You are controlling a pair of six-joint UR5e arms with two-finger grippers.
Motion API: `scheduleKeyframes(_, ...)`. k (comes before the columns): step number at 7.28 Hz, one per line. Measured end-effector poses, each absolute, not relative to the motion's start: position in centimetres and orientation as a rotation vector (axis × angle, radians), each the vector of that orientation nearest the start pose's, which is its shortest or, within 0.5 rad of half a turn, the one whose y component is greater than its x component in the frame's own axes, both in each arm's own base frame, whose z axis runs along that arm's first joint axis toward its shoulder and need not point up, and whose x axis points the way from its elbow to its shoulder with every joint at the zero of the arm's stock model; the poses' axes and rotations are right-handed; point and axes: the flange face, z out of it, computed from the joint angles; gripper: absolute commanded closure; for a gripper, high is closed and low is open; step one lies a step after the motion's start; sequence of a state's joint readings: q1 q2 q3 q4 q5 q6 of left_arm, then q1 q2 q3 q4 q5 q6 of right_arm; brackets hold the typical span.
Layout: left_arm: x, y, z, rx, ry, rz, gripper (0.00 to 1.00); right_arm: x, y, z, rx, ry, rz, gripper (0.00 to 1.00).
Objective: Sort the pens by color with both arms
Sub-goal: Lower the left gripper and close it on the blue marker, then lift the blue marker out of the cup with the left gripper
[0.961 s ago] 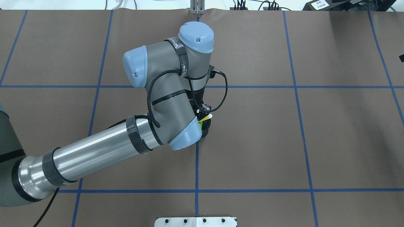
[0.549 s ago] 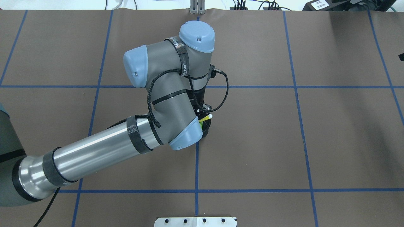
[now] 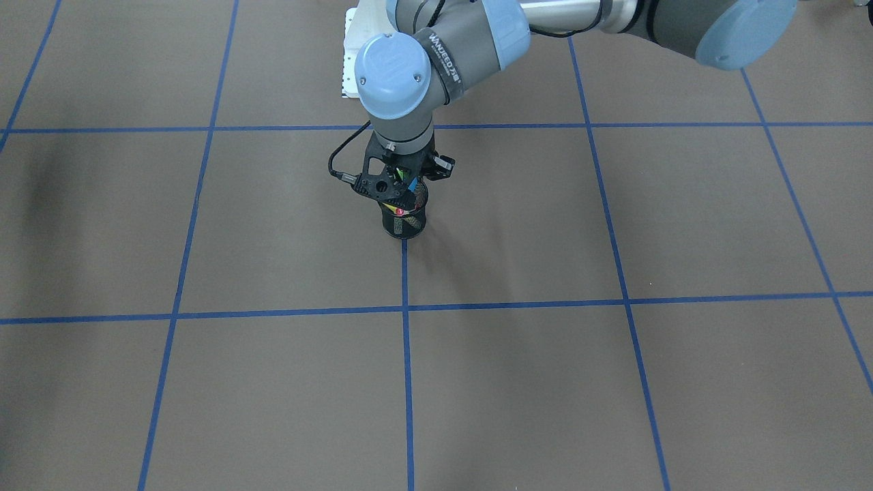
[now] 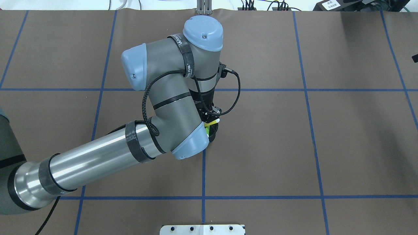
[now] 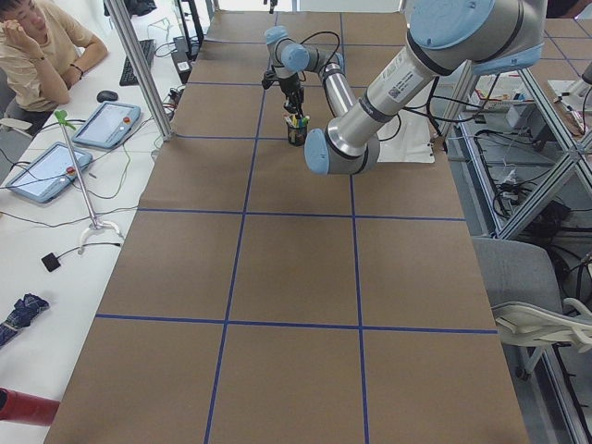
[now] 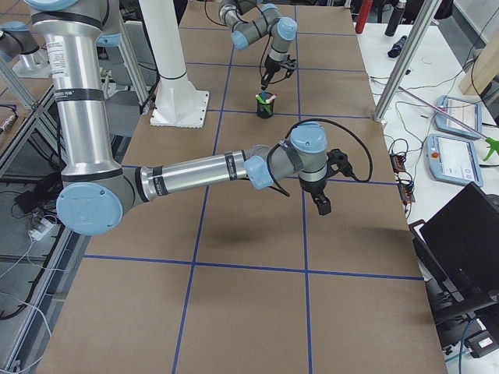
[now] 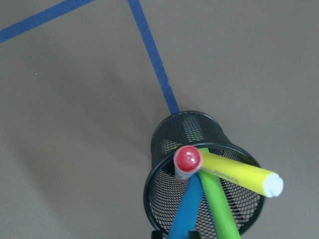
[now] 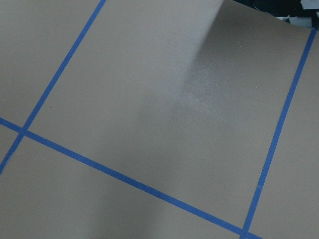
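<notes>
A black mesh cup (image 7: 164, 144) stands on the brown table on a tape line and holds the pens. In the left wrist view the red-ended white pen (image 7: 188, 159) stands upright, and the yellow pen (image 7: 234, 172) leans right. The green pen (image 7: 214, 204) and the blue pen (image 7: 187, 209) lean toward the camera. My left gripper (image 7: 175, 233) is directly over the cup (image 3: 404, 225), and its tips close around the blue pen's upper end. My right gripper (image 6: 322, 204) hangs over bare table far from the cup; I cannot tell whether it is open or shut.
The white pedestal plate (image 4: 202, 229) sits at the table's near edge. Blue tape lines (image 4: 203, 169) grid the brown table. A seated person (image 5: 37, 46) and tablets (image 5: 116, 123) are beside the table on my left. Metal posts (image 6: 409, 62) stand at the right end.
My left arm's wrist and elbow have risen and shifted slightly over the cup. The yellow pen's tip stays in the same place.
</notes>
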State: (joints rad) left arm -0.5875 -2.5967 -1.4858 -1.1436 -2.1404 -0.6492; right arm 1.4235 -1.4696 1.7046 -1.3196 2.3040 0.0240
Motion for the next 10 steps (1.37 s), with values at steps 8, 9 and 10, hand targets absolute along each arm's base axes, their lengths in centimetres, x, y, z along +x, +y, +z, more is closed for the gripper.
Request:
scheduleKeyframes(8,44.1,-43.2,2.7,0.136,0.820,0.332,1.00,-1.5,-55.3,51.0,0.402,-0.759,-0.289,0.00)
scheduleKeyframes(9,43.2,-43.4,2.0,0.170,0.830,0.259,1.00,-1.5,-55.3,51.0,0.400,-0.760,-0.282,0.00)
scheduleKeyframes(10,42.9,-43.9,1.5,0.208,0.852,0.169,1.00,-1.6,-55.3,51.0,0.397,-0.762,-0.277,0.00)
